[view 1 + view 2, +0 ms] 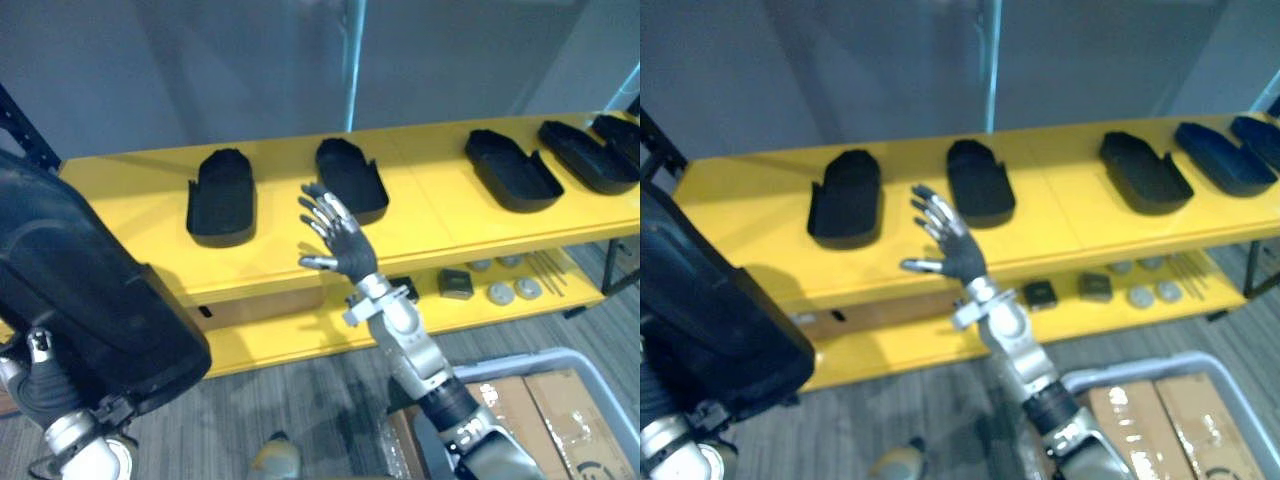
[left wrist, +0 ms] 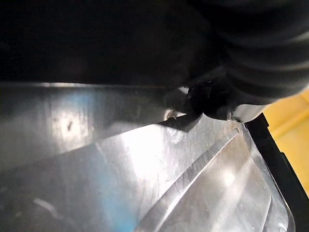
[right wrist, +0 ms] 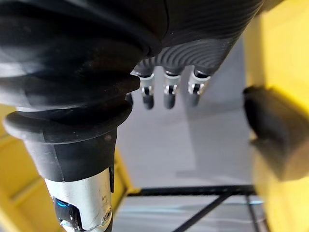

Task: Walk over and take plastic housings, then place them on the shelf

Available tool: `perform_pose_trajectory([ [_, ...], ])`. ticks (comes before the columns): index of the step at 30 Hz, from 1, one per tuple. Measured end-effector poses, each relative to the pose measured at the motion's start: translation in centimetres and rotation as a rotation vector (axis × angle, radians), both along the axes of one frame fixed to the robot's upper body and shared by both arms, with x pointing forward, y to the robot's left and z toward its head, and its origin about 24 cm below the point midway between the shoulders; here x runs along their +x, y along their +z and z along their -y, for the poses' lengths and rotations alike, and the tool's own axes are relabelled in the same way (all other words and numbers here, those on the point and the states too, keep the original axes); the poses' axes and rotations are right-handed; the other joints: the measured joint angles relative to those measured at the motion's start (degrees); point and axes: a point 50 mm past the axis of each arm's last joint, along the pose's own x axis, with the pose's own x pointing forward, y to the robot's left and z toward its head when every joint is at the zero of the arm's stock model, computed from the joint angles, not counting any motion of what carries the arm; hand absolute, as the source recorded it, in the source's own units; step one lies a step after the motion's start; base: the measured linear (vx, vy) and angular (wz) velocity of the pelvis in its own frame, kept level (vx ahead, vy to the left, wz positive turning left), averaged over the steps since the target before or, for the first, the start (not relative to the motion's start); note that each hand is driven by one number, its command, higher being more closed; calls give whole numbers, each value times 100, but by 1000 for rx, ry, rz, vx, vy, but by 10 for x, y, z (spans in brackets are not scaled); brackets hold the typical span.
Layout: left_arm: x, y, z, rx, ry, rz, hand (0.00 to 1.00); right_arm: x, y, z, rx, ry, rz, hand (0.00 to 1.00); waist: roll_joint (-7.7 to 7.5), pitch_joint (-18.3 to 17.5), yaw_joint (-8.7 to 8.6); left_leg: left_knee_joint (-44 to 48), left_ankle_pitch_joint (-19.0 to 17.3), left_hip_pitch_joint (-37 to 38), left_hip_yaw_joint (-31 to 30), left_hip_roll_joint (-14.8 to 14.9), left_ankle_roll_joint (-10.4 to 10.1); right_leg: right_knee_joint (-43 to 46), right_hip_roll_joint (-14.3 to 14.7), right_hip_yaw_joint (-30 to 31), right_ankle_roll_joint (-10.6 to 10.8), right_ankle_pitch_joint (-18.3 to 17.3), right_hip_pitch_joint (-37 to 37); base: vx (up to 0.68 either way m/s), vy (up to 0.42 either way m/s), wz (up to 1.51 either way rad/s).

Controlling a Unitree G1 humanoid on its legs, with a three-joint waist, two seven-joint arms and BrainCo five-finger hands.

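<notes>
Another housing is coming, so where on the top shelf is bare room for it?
The widest bare patch lies between the second housing from the left and the third housing. A smaller one is at the left end of the shelf, beside the first housing. The right end is crowded.

Right hand [image 1: 338, 240] over the shelf [image 1: 430, 225] front, one housing [image 1: 222, 197] left of it, second housing [image 1: 352, 178] just beyond, three further housings [image 1: 512, 170] to its right, small parts [image 1: 500, 292] below.

Matt black plastic housings [image 1: 221, 196], smooth semi-gloss yellow shelf [image 1: 430, 215], lg black housing [image 1: 80, 290] w/ faint sheen, right hand [image 1: 335, 235] silver metal w/ dark ribbed cover, brown cardboard box [image 1: 545, 410], grey rough-textured carpet floor [image 1: 290, 400]
</notes>
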Motion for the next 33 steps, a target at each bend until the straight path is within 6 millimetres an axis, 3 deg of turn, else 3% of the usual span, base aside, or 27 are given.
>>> perform_pose_trajectory([
  [2, 9, -1, 9, -6, -90, 16, 100, -5, -20, 11, -43, -81, -64, 0, 32, 23, 10, 1, 90, 22, 126, -40, 26, -121, -30, -290, 20, 9, 267, -2, 12, 70],
  [4, 12, -2, 13, -8, -124, 10, 100, -9, -29, 18, -58, -102, -88, 0, 41, 19, 5, -132, 187, 32, 67, -72, 34, -149, -37, -344, -18, -15, 290, -21, -4, 29],
  [13, 15, -1, 16, -10, -102, 19, 100, -14, -35, 35, -52, -141, -81, 0, 94, 29, -192, -531, 357, 130, 439, 44, -25, -65, -48, 44, -51, 19, -15, -50, -7, -18],
  [18, 30, 19, 16, 61, -149, 97, 100, -13, -36, 48, -54, -182, -83, 0, 55, 54, -232, -616, 348, 132, 530, -13, -40, 13, -140, 130, -62, 33, -136, 26, 12, -6],
  [20, 37, 27, 17, 88, -175, 128, 100, -15, -35, 59, -54, -248, -73, 0, 54, 195, -346, -602, 243, 287, 475, -100, 19, 572, -316, 212, -87, -36, -165, 37, 57, 22],
  [21, 41, 30, 21, 107, -187, 136, 100, -23, -34, 71, -46, -325, -55, 0, 69, 313, -453, -604, 210, 460, 384, -156, 59, 1391, -462, 586, -109, -37, -374, 37, 121, 46],
  [23, 44, 34, 23, 147, -219, 135, 100, -37, -25, 87, 4, -457, -9, 0, -77, 411, -650, -656, 194, 702, 157, -257, 108, 2476, -591, 1286, -270, 27, -734, 81, 63, 55],
  [24, 46, 35, 25, 157, -225, 131, 100, -44, -16, 99, 40, -547, 45, 0, -74, 421, -771, -682, 205, 706, 25, -225, 129, 2732, -488, 1589, -513, -293, -974, 116, -73, 39],
  [25, 47, 35, 25, 152, -199, 125, 100, -48, -4, 110, 62, -616, 114, 0, -77, 421, -812, -689, 205, 618, 2, -125, 127, 2411, -272, 1769, -548, -592, -1168, 92, -82, 26],
  [26, 48, 35, 25, 144, -184, 123, 100, -50, 3, 115, 68, -653, 155, 0, -77, 423, -817, -688, 203, 559, 5, -81, 123, 2138, -173, 1800, -563, -614, -1256, 35, -82, 1],
  [27, 49, 34, 24, 120, -158, 116, 100, -55, 16, 124, 86, -715, 231, 0, -90, 434, -827, -664, 201, 397, 5, -20, 66, 1427, 3, 1866, -559, -568, -1367, 2, -82, 4],
  [28, 48, 34, 22, 111, -139, 107, 100, -60, 27, 130, 115, -769, 296, 0, -217, 472, -840, -597, 157, 224, 28, -84, -46, 715, 68, 1923, -532, -339, -1315, -3, -154, 14],
  [29, 48, 34, 22, 105, -129, 107, 100, -62, 33, 133, 126, -797, 331, 0, -326, 514, -852, -560, 132, 178, 28, -122, -103, 598, 66, 2054, -149, -30, -1302, 13, -178, 26],
  [30, 46, 30, 24, 78, -124, 97, 100, -65, 42, 141, 136, -860, 381, 0, -206, 664, -868, -565, 132, 143, 77, -5, -134, 539, 162, 1989, -63, 13, -1291, 44, -215, 19],
  [33, 40, 30, 27, 49, -114, 109, 100, -71, 55, 168, 172, -1057, 450, 0, 84, 813, -874, -682, 265, -14, 187, 324, -332, 106, 407, 1700, -168, 294, -1220, 102, -114, 17],
])
